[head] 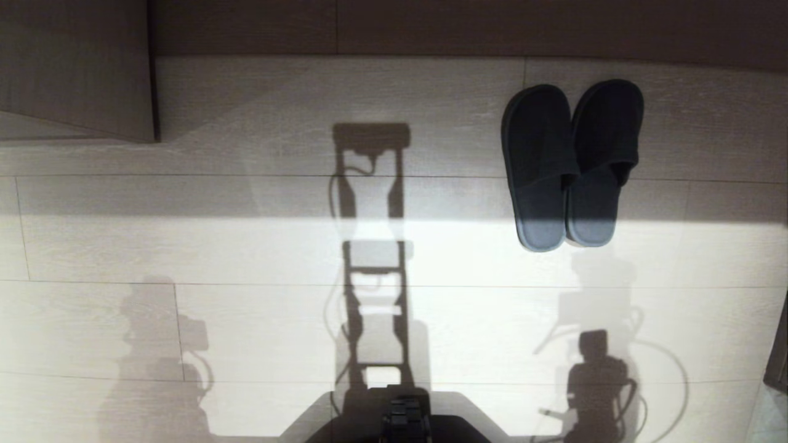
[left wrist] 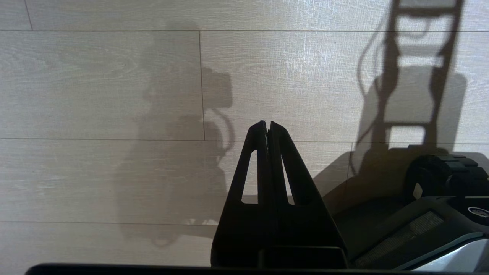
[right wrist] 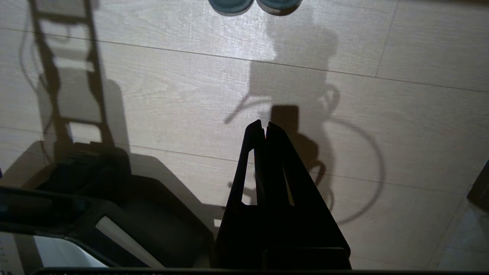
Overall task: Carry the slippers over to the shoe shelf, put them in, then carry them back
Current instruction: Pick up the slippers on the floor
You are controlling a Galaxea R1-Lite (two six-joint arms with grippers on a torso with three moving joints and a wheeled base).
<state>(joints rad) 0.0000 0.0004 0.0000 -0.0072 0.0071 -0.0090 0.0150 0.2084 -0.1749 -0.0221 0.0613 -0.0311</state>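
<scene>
The slippers (head: 542, 172) lie side by side on the pale plank floor, far right of centre in the head view, toes pointing away from me. They are grey-blue cloth, half in shadow. In the right wrist view only their heels (right wrist: 231, 4) show, well ahead of my right gripper (right wrist: 264, 124), which is shut and empty above bare floor. My left gripper (left wrist: 267, 124) hangs shut and empty over the floor on the other side, beside the robot's base (left wrist: 439, 183). Neither arm appears in the head view. The shoe shelf is out of view.
A taupe wood panel (head: 74, 67) juts out at the far left, and a dark wood strip (head: 468, 24) runs along the far edge of the floor. A dark object (head: 779, 351) stands at the right edge. My base (head: 400, 418) sits at the near centre.
</scene>
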